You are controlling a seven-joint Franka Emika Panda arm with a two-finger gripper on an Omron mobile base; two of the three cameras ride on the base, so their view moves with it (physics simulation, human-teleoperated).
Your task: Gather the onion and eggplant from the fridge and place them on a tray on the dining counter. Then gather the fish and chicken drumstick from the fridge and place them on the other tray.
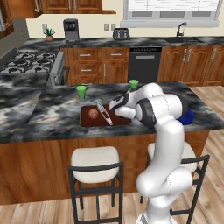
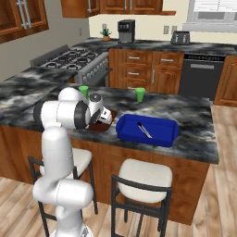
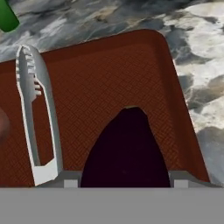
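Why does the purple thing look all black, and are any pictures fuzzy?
In the hand view the eggplant sits very close and unlit, so it reads near-black; tongs look stretched. Left base view is soft, the onion a blurry blob. Right base view is sharper on the blue tray.

Dark eggplant over brown tray, onion lying on it

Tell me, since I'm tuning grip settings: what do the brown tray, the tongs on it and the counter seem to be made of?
Brown tray: looks like textured plastic or rubber; matte, fine crosshatch weave, raised rim.
Tongs: probably metal; pale grey, smooth, thin bent strips with scalloped tips.
Counter: looks like polished stone, marble or granite; dark with grey-white veining.
All rendered, so these are guesses from looks.
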